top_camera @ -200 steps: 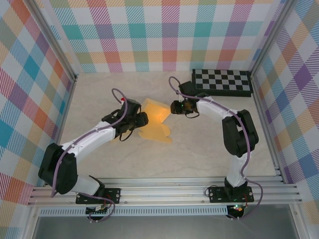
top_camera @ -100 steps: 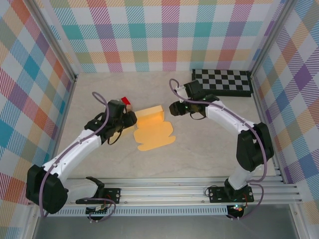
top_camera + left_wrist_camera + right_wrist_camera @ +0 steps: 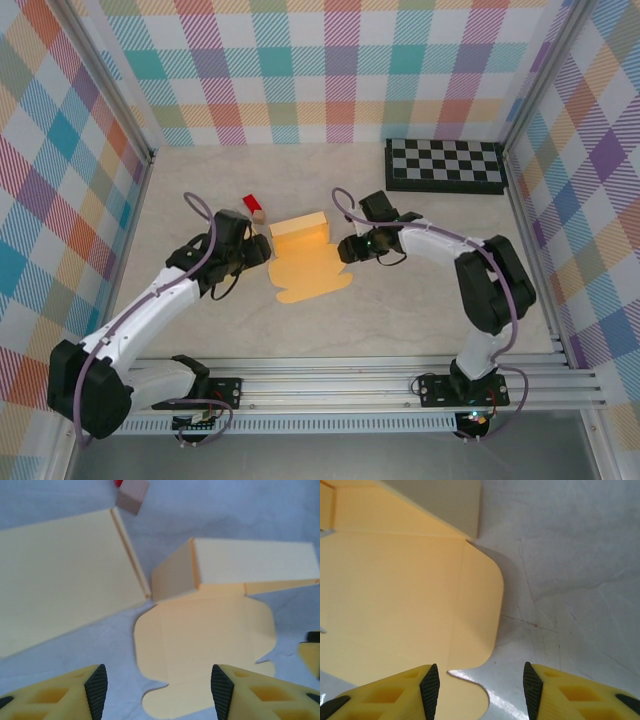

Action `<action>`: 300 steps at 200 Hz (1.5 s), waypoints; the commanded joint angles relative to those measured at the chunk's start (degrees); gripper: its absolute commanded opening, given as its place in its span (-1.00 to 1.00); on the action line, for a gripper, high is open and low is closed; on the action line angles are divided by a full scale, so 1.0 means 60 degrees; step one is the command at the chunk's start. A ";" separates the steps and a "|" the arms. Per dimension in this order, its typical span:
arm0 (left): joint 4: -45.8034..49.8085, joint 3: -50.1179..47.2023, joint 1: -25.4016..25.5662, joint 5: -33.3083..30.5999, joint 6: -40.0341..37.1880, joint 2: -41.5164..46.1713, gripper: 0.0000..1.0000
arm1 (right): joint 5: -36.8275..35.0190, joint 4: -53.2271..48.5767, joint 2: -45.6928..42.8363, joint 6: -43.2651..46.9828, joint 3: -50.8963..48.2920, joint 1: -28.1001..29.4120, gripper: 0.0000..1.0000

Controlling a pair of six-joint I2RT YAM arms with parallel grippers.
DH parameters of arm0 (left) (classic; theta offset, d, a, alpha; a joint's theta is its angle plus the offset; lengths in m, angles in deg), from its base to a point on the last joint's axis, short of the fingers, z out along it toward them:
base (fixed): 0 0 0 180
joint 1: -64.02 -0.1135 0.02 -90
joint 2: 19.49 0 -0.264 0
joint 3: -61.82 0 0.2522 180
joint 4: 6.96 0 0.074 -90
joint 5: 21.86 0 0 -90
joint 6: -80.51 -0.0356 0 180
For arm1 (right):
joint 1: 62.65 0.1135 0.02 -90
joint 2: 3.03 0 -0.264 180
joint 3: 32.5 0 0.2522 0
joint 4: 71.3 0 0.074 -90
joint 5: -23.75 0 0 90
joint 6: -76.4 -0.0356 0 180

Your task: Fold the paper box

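Left of the box (image 3: 308, 262), a broad pale panel (image 3: 60, 575) runs off the edge of my left wrist view. It meets the corner of the box's raised wall, but I cannot tell whether it belongs to the box. From above my left arm covers that spot. Beyond the box's far left corner sits a small block (image 3: 254, 206), red and tan. Its shape is hard to make out, and my wrist view clips it at the top.

The box lies mid-worktop (image 3: 400, 310) between my two tools. It is pale yellow-orange card. Most of it is a flat sheet with rounded flaps lying open on the surface. One long section along the far edge is folded up into a low wall with a closed end face.

My left tool (image 3: 159, 690) stands wide just left of the box, gripping nothing, and the frame cuts off its lower part. My right tool (image 3: 481, 685) stands wide just right of the box, over the edge of a rounded flap, and holds nothing. A checkerboard (image 3: 445, 165) lies well off beyond the box's right side.
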 commanded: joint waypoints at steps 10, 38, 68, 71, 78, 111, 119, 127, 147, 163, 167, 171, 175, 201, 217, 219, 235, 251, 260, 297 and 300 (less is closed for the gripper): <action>-0.0100 0.0087 -0.0056 -0.0123 -0.0207 -0.0266 0.18 | 0.0292 0.0944 0.0539 -0.0710 -0.0233 -0.0152 0.01; -0.0194 -0.0197 -0.0056 -0.0121 -0.0221 -0.0120 0.17 | 0.0862 0.1023 0.0947 -0.0532 -0.0011 -0.0216 0.00; -0.0254 -0.0323 -0.0056 -0.0269 -0.0295 -0.0038 0.17 | 0.1950 0.1255 0.1286 -0.0513 0.0162 -0.0216 -0.10; -0.0243 -0.0322 -0.0059 -0.0279 -0.0315 -0.0048 0.17 | 0.2024 0.1312 0.1286 -0.0529 0.0138 -0.0209 -0.12; -0.0239 -0.0301 -0.0056 -0.0319 -0.0338 -0.0061 0.17 | 0.2159 0.1418 0.1279 -0.0567 0.0087 -0.0212 -0.14; -0.0255 -0.0205 -0.0080 -0.0454 -0.0414 -0.0091 0.18 | 0.2730 0.1279 0.1538 -0.0306 0.0261 -0.0202 -0.54; -0.0248 -0.0160 -0.0085 -0.0492 -0.0434 -0.0095 0.18 | 0.2791 0.1155 0.1575 -0.0191 0.0342 -0.0203 -0.68; -0.0203 -0.0120 -0.0085 -0.0546 -0.0463 -0.0083 0.17 | 0.2641 0.1019 0.1566 -0.0096 0.0398 -0.0198 -0.82; 0.0008 0.0073 -0.0122 -0.0775 -0.0569 -0.0014 0.18 | 0.2230 0.0379 0.1349 0.0401 0.0625 -0.0257 -1.00; 0.0177 0.0252 -0.0144 -0.0915 -0.0655 0.0164 0.18 | 0.2097 -0.0524 0.1040 0.1081 0.1044 -0.0321 -1.00; 0.0230 0.0301 -0.0144 -0.0957 -0.0683 0.0226 0.18 | 0.1997 -0.0846 0.0939 0.1308 0.1183 -0.0325 -1.00; 0.0253 0.0363 -0.0160 -0.0991 -0.0701 0.0290 0.18 | 0.1860 -0.1184 0.0832 0.1540 0.1368 -0.0333 -1.00; 0.0290 0.0418 -0.0158 -0.1020 -0.0719 0.0355 0.18 | 0.1695 -0.1529 0.0725 0.1757 0.1556 -0.0333 -1.00; 0.0558 0.0694 -0.0158 -0.1298 -0.0824 0.0882 0.19 | 0.0291 -0.3840 -0.0019 0.3366 0.2931 -0.0329 -1.00; 0.0661 0.0776 -0.0158 -0.1426 -0.0867 0.1227 0.20 | -0.0585 -0.5327 -0.0343 0.4223 0.4081 -0.0319 -1.00; 0.0674 0.0774 -0.0158 -0.1433 -0.0874 0.1263 0.20 | -0.0724 -0.5510 -0.0362 0.4344 0.4222 -0.0315 -1.00; 0.0868 0.0817 -0.0166 -0.1543 -0.0893 0.1553 0.20 | -0.1559 -0.6985 -0.0511 0.5128 0.5429 -0.0270 -1.00; 0.0986 0.0790 -0.0159 -0.1544 -0.0933 0.1818 0.20 | -0.3080 -0.7805 -0.0757 0.5712 0.6297 -0.0026 -1.00; 0.1040 0.0739 -0.0158 -0.1477 -0.0983 0.1962 0.20 | -0.3978 -0.8078 -0.0931 0.6158 0.6646 0.0181 -1.00; 0.1073 0.0387 -0.0160 -0.1177 -0.0976 0.2605 0.20 | -0.7973 -0.7090 -0.1617 0.9094 0.6398 0.1472 -1.00; 0.1075 0.0364 -0.0158 -0.1184 -0.0962 0.2641 0.20 | -0.8115 -0.7029 -0.1627 0.9300 0.6350 0.1571 -1.00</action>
